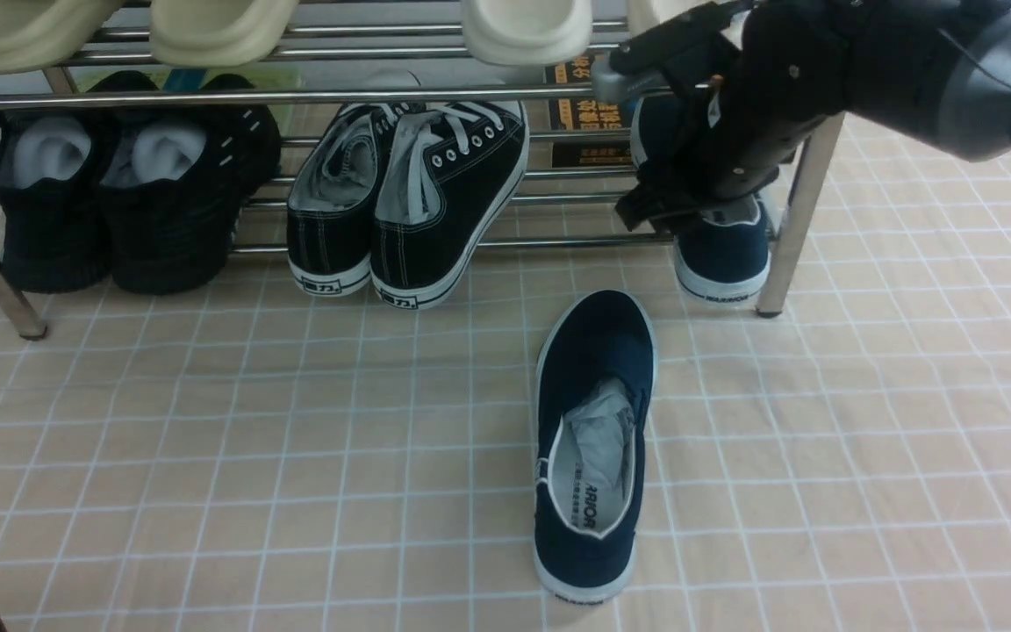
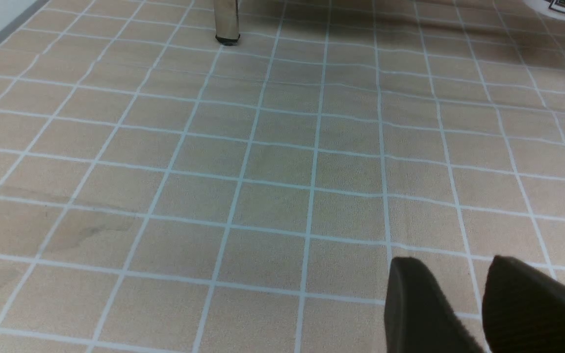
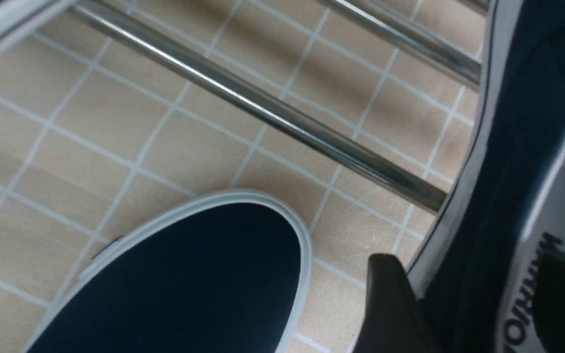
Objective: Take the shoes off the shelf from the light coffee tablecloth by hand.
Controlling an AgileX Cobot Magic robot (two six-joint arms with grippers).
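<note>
One navy slip-on shoe (image 1: 595,351) lies on the light coffee tablecloth (image 1: 207,439), toe towards the shelf (image 1: 295,96). Its toe also shows in the right wrist view (image 3: 189,279). The other navy shoe (image 1: 725,259) leans on the shelf's lower bars at the right, heel down. My right gripper (image 1: 694,211) is open and astride this shoe's side wall (image 3: 503,162): one finger (image 3: 390,304) outside by the white sole, the other on the insole. My left gripper (image 2: 451,267) is open and empty above bare cloth; it is out of the front view.
Black lace-up sneakers (image 1: 409,202) and all-black shoes (image 1: 119,202) stand on the lower tier. Cream slippers (image 1: 207,26) sit on the top tier. The right shelf leg (image 1: 786,228) stands just beside the gripped-around shoe; another leg (image 2: 226,22) shows in the left wrist view.
</note>
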